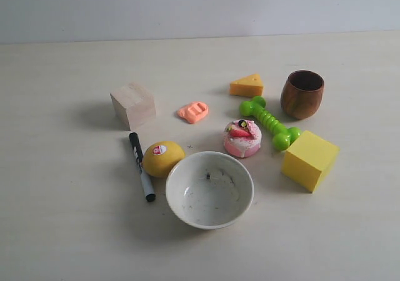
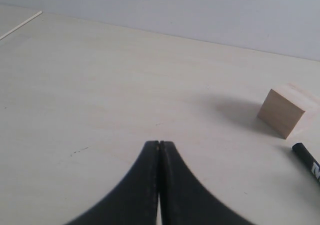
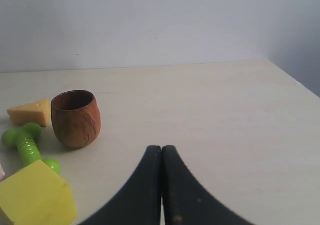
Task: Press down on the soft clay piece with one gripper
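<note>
Left pincer (image 2: 158,145) black (right pincer (image 3: 161,149) too).

A pale, cream-coloured wooden table (image 1: 56,231) fills most of the frame, its faint grain running from side to side. Across the top of the frame a plain grey-white wall (image 1: 200,6) meets the table's far edge in a straight line. The light is soft and even, casting only faint, blurred shadows that fall toward the left of the frame.
</note>
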Robot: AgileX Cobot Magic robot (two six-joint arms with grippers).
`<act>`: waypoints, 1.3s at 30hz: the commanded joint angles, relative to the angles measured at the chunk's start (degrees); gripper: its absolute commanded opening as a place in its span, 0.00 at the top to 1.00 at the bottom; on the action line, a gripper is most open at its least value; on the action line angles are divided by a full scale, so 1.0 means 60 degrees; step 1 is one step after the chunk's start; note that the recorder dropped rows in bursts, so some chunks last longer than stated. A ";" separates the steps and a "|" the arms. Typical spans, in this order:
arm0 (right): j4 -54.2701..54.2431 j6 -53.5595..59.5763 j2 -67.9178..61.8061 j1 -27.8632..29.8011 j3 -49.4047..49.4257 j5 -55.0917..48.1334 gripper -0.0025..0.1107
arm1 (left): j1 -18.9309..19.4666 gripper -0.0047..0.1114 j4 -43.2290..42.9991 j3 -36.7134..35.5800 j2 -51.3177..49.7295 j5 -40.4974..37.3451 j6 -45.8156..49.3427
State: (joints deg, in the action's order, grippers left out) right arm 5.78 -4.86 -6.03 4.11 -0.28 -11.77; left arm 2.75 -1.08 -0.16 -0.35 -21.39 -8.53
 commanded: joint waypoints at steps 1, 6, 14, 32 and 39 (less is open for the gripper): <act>-0.0435 0.0621 0.0039 0.0061 0.0046 0.0134 0.98 | 0.0017 0.96 0.0001 0.0027 0.0058 0.0082 -0.0028; -0.0479 0.0641 0.0116 0.0061 0.0046 -0.0511 0.98 | 0.0017 0.96 0.0001 0.0027 0.0058 0.0082 -0.0028; -0.0725 0.0627 0.0387 0.0061 0.0046 -0.0681 0.98 | 0.0017 0.96 0.0001 0.0027 0.0058 0.0082 -0.0028; -0.0801 0.0557 0.0528 0.0061 0.0046 -0.0741 0.98 | 0.0017 0.96 0.0001 0.0027 0.0058 0.0082 -0.0028; -0.0801 0.0557 0.0528 0.0061 0.0046 -0.0741 0.98 | 0.0017 0.96 0.0001 0.0027 0.0058 0.0082 -0.0028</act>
State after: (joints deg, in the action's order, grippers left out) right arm 1.16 -1.50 -3.03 4.11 -0.28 -16.43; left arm 2.75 -1.08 -0.16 -0.35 -21.39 -8.53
